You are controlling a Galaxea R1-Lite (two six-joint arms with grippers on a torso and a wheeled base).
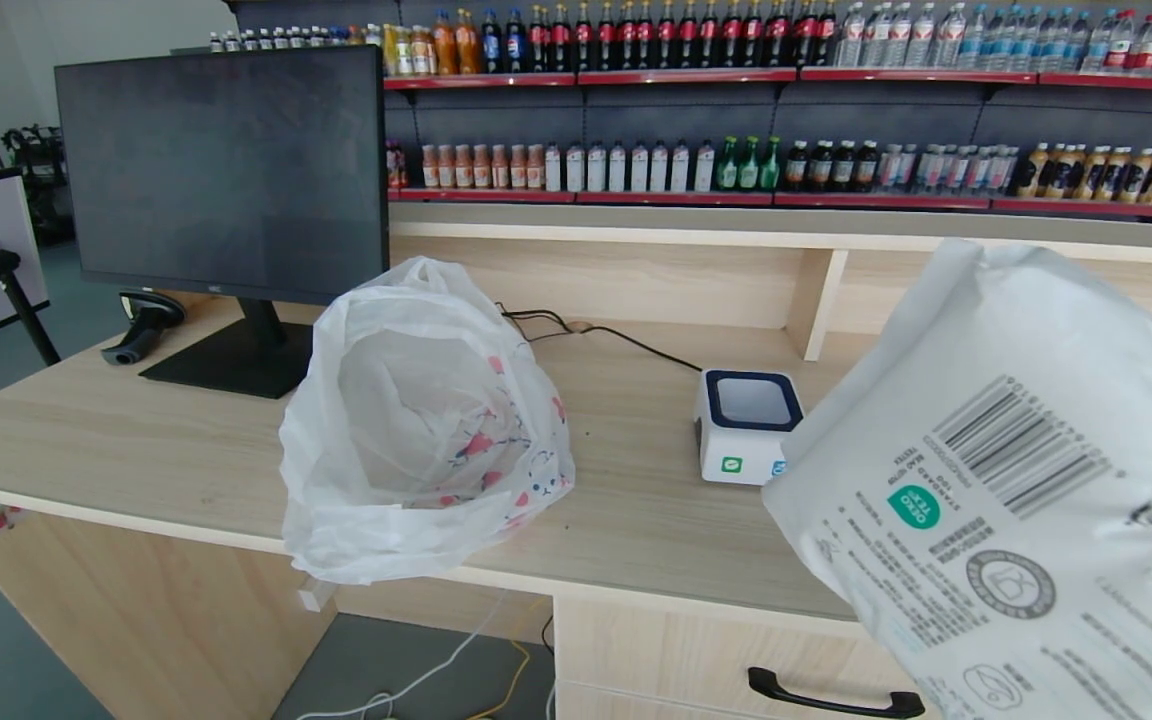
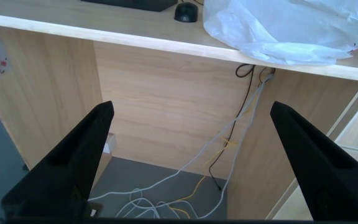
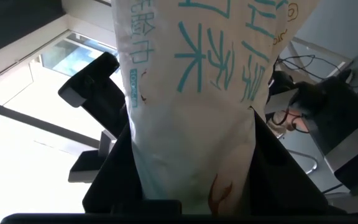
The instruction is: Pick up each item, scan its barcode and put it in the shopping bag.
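Right gripper [image 3: 191, 127] clamped on white soft pack [image 1: 1016, 500]; barcode [image 1: 1021, 440] faces the head camera. Best to roll it face-down over scanner [image 1: 746, 425] before bagging. Left gripper [image 2: 191, 118] wide, below counter [image 2: 135, 37].

A dark monitor [image 1: 221, 170] stands near the back left corner of the surface [image 1: 636, 520]. A black cable [image 1: 636, 345] lies by its back edge. Behind, shelves [image 1: 686, 75] carry rows of bottles [image 1: 636, 165].
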